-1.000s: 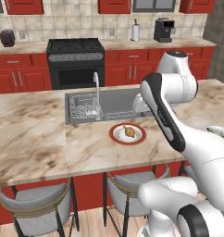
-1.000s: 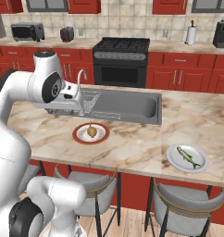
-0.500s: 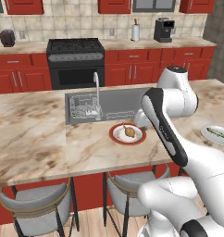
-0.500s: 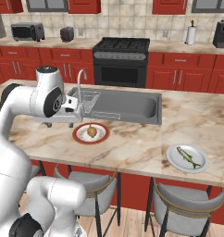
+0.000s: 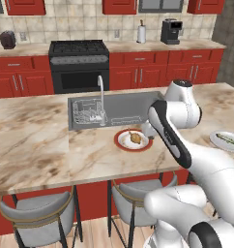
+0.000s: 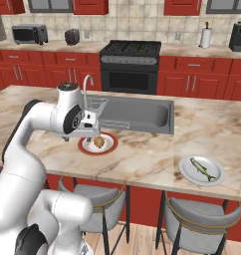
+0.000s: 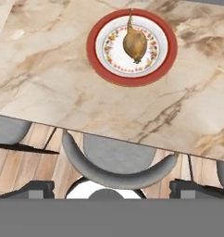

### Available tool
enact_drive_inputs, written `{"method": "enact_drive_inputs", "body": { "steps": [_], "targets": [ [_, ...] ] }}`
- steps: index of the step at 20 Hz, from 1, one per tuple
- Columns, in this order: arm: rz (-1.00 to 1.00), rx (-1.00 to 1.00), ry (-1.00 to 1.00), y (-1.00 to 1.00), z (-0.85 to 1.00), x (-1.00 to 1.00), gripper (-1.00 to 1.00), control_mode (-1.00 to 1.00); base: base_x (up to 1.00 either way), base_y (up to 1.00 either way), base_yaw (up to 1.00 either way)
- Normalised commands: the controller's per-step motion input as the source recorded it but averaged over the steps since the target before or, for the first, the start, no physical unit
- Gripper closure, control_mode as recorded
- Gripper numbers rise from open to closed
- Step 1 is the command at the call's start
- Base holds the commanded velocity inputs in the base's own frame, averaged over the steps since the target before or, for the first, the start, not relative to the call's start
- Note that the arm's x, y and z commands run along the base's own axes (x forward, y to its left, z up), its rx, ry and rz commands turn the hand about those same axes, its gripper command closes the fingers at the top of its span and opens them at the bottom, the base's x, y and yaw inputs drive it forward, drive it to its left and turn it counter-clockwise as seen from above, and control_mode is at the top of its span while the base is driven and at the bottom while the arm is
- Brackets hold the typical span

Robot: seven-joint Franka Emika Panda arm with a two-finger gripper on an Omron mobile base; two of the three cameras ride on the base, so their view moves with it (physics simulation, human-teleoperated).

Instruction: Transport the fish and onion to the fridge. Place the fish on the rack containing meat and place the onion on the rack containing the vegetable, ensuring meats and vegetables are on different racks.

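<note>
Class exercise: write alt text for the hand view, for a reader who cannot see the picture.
Seen from above, a golden-tan onion with a thin stalk lies in the middle of a red-rimmed white plate on a marble counter. Past the counter's edge are a grey stool and wooden floor, with the open gripper at the bottom, well apart from the onion.

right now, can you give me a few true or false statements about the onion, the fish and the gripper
1. The onion lies on a red-rimmed plate. True.
2. The fish shares the onion's plate. False: it lies on a separate white plate farther along the counter.
3. The gripper is shut on the onion. False: it is open, above the plate, holding nothing.
4. A sink is set in the counter behind the onion's plate. True.
</note>
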Motion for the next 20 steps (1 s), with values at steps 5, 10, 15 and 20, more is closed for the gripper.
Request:
{"method": "enact_drive_inputs", "body": {
  "steps": [5, 10, 15, 20],
  "targets": [
    [0.0, 0.0, 0.0, -0.07, -0.36, 0.66, -1.0, -1.0, 0.0, 0.0, 0.0],
    [0.0, 0.0, 0.0, 0.0, -0.34, 0.62, -1.0, -1.0, 0.0, 0.0, 0.0],
    [0.0, 0.0, 0.0, 0.0, -0.3, 0.46, -1.0, -1.0, 0.0, 0.0, 0.0],
    [0.0, 0.0, -0.01, 0.0, -0.3, 0.48, -1.0, -1.0, 0.0, 0.0, 0.0]
  ]
}}
